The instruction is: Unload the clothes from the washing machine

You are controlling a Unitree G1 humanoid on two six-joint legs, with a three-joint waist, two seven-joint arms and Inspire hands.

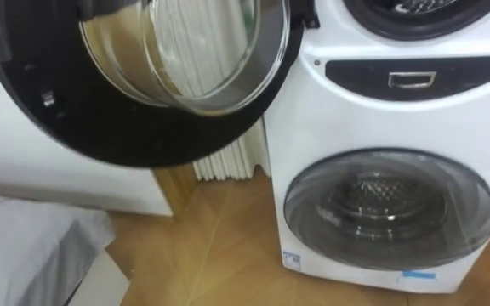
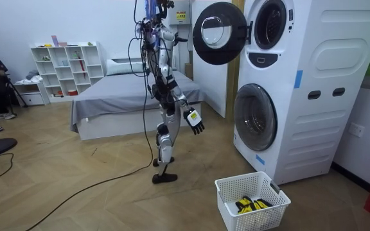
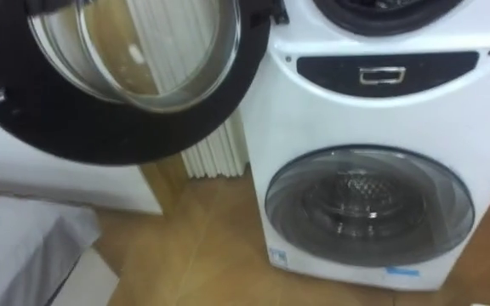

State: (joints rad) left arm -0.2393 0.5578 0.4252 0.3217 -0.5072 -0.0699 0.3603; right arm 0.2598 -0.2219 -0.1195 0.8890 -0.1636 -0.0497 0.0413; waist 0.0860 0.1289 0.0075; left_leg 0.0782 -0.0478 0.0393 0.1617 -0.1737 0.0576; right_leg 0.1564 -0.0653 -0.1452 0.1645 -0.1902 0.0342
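My right hand (image 2: 194, 120) hangs low at my side; I cannot tell how its fingers stand. Ahead, the washing machine (image 1: 347, 119) has its upper door (image 1: 100, 136) swung open. Yellow-black clothes (image 2: 252, 205) lie in the white basket (image 2: 231, 208) on the floor.

The washing machine (image 1: 449, 110) is white. Its open door (image 1: 143, 127), at ten o'clock, is ringed black around clear glass. The lower door (image 1: 390, 208) is grey-rimmed, with small blue stickers (image 1: 417, 274) at six o'clock below it. The floor (image 1: 219, 246) is brown patterned wood. A white lattice basket (image 2: 252, 199) holds something yellow and black (image 2: 252, 205).
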